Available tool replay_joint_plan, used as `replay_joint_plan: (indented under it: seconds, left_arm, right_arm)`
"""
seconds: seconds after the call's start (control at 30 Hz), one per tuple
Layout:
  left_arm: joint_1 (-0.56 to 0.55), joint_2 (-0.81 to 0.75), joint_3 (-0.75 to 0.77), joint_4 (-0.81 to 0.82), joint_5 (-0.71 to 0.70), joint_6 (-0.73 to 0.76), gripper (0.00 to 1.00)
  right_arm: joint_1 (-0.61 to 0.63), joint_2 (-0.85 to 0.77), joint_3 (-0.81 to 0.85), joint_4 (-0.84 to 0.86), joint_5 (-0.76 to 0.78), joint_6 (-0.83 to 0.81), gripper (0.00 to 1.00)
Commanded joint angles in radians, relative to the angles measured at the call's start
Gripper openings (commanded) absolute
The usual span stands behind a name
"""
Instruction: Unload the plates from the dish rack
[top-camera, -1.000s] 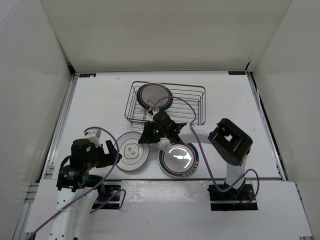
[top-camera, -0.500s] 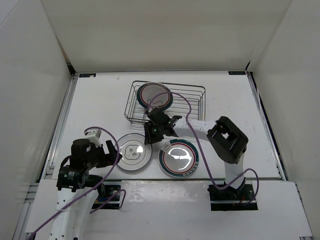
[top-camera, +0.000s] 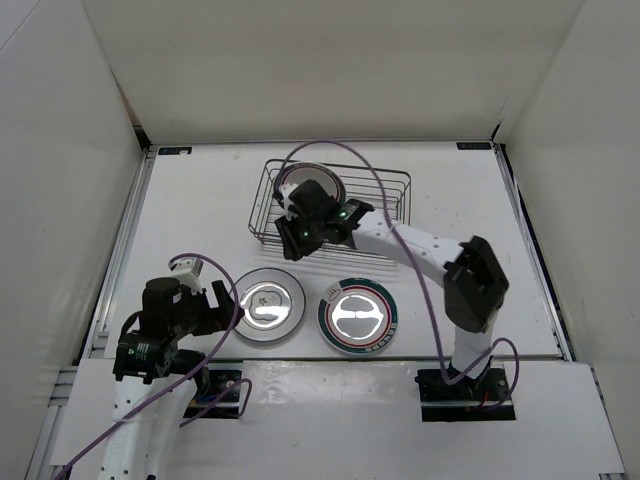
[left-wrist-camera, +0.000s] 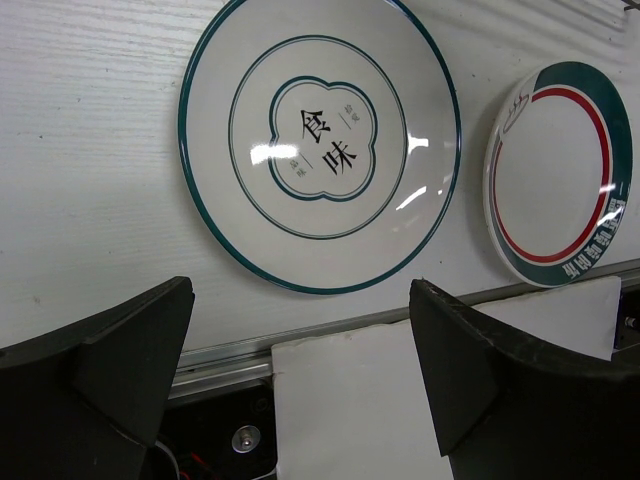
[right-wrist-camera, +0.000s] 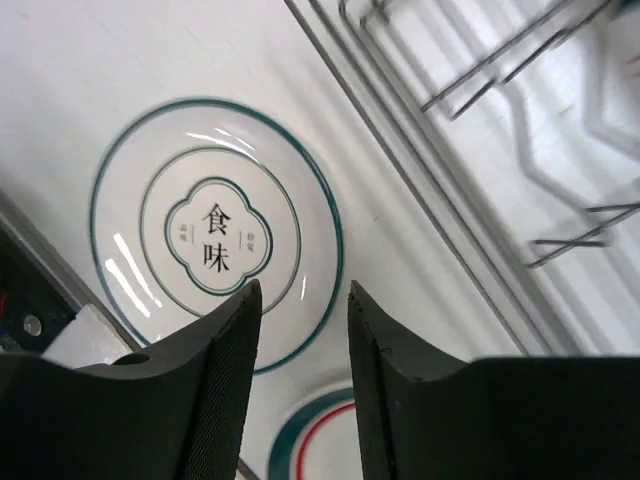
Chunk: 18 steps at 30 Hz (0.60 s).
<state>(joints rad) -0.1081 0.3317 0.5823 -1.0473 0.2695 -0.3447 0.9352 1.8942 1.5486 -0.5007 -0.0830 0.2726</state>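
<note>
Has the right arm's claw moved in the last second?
Yes. The right gripper moved away from the arm bases, up to the dish rack.

You have dish rack (top-camera: 385, 205) toward far edge of worktop (top-camera: 200, 200), about mid-width. Two plates lie flat on worktop between rack and near edge, side by side, apart. Left plate (top-camera: 270, 305) sits before rack's left end. Right plate (top-camera: 358, 318) sits just right of it, slightly closer to near edge. Third plate (top-camera: 312, 176) sits in rack's left end. Your right jaws hang over rack's near-left corner. Your left jaws sit toward near-left corner of worktop, just left of left plate.
</note>
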Motion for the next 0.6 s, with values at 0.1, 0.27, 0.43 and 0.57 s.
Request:
replay_joint_plan:
  seconds: [0.1,0.27,0.43,0.57]
  left_arm:
    - [0.005,-0.002,0.010,0.007,0.008,0.007,1.00]
    - [0.005,-0.003,0.008,0.009,0.010,0.006,1.00]
    - [0.004,-0.002,0.007,0.009,0.014,0.009,1.00]
    - [0.005,-0.008,0.005,0.012,0.014,0.006,1.00]
  right_arm:
    - [-0.062,-0.277,-0.080,0.123,0.115,-0.260,0.57]
    - [-0.166,-0.253,-0.004,0.137,0.114,-0.338,0.62]
    - [-0.271,-0.077,0.270,0.062,0.011,-0.386,0.62]
    - [-0.302,0.044,0.426,0.060,-0.050,-0.475,0.60]
